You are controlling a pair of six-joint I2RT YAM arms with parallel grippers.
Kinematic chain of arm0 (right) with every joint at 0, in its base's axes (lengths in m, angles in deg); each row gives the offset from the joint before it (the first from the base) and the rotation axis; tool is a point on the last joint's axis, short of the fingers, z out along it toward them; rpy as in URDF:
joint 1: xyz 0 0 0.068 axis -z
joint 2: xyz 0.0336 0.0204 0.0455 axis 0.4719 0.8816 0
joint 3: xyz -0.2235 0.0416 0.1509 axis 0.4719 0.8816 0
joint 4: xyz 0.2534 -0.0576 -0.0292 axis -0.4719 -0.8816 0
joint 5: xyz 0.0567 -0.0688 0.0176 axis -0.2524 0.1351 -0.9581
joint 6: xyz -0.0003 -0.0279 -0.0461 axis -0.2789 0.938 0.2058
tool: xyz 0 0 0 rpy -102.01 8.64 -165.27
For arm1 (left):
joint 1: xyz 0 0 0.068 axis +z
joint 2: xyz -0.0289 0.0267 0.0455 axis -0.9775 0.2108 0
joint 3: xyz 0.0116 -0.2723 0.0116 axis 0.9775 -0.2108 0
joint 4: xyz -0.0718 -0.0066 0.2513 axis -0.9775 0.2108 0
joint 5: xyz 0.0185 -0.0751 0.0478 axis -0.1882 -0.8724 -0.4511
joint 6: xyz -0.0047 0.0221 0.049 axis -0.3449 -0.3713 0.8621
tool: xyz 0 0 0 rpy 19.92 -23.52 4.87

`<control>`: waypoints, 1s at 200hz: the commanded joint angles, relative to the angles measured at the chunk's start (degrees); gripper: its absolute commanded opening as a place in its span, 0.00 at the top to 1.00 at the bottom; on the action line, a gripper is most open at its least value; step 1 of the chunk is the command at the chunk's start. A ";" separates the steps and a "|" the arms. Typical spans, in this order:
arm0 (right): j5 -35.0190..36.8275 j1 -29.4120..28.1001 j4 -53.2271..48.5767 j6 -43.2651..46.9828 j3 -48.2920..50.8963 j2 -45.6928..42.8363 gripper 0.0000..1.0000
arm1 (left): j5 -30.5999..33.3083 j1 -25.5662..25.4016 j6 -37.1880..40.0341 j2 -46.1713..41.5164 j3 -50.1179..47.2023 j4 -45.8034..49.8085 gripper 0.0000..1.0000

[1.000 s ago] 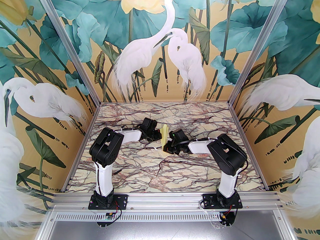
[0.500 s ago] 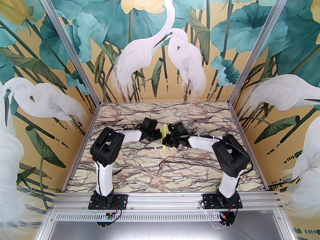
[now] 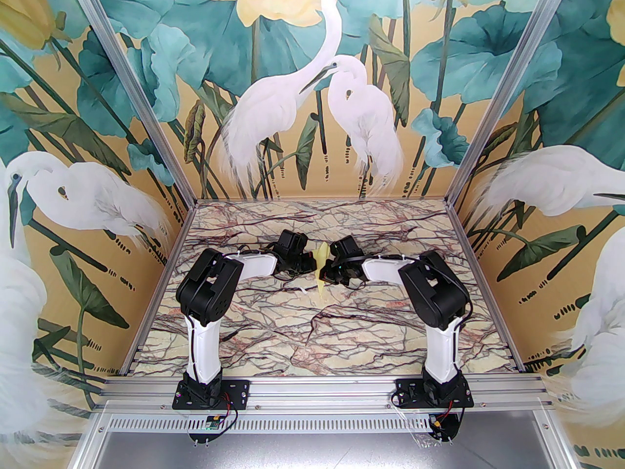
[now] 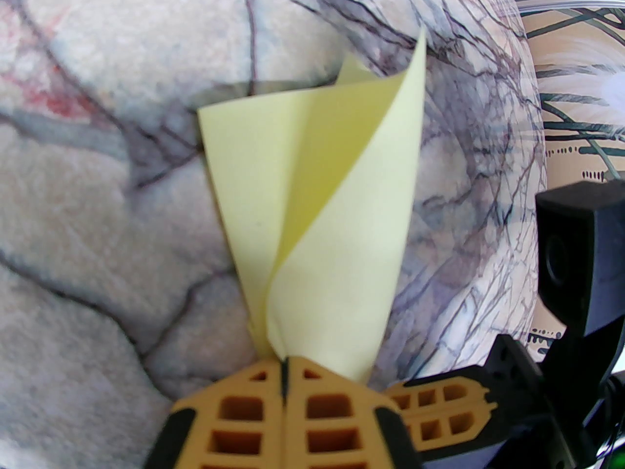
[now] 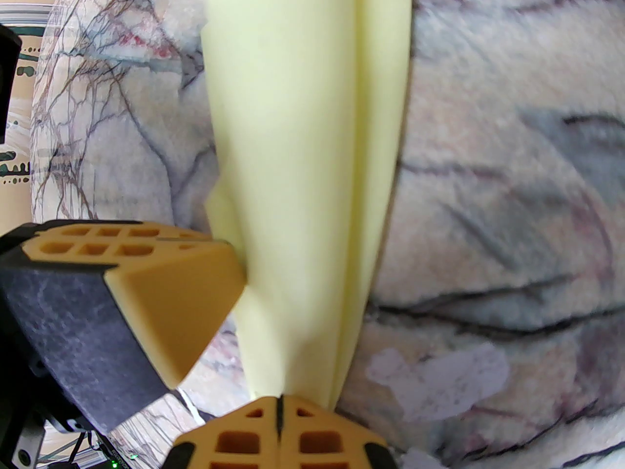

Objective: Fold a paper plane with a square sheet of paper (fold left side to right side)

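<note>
The square sheet of paper now stands as a pale yellow paper plane (image 3: 321, 267), a narrow folded dart held off the marble table (image 3: 273, 330) near its middle. My left gripper (image 3: 312, 262) is shut on one end; in the left wrist view its orange fingertips (image 4: 273, 398) pinch the paper plane (image 4: 317, 213), whose flaps fan open away from them. My right gripper (image 3: 326, 275) is shut on it from the other side. In the right wrist view the right gripper (image 5: 279, 411) clamps the paper plane (image 5: 302, 139) with the left fingers (image 5: 166, 286) beside it.
A small white scrap (image 3: 303, 291) lies on the table just left of the plane's near tip, also seen as a pale patch (image 5: 439, 374). Painted walls and aluminium posts enclose the table on three sides. Both arm bases stand at the near rail (image 3: 322, 389).
The right arm swung its elbow left and carried its gripper farther back and closer to the left gripper. The plane shifted slightly with it. The left arm stayed put.
</note>
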 commanded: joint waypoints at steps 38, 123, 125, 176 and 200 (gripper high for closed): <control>1.58 0.06 -2.58 2.18 0.88 -3.60 1.00 | 2.14 -0.62 0.64 2.03 0.02 1.61 0.99; 1.47 2.55 -3.45 2.41 -7.87 1.31 0.99 | 1.74 -1.02 0.64 1.95 0.06 1.64 0.98; 1.54 2.53 -3.59 2.43 -8.21 1.49 0.99 | 1.78 -1.05 0.64 1.95 0.10 1.67 0.99; 4.19 3.86 -7.54 3.40 -12.69 6.01 1.00 | 1.88 -1.15 0.68 2.03 0.37 1.96 0.99; 5.13 4.95 -7.27 2.31 -9.98 6.01 1.00 | 1.88 -1.13 0.73 1.95 0.36 2.15 0.99</control>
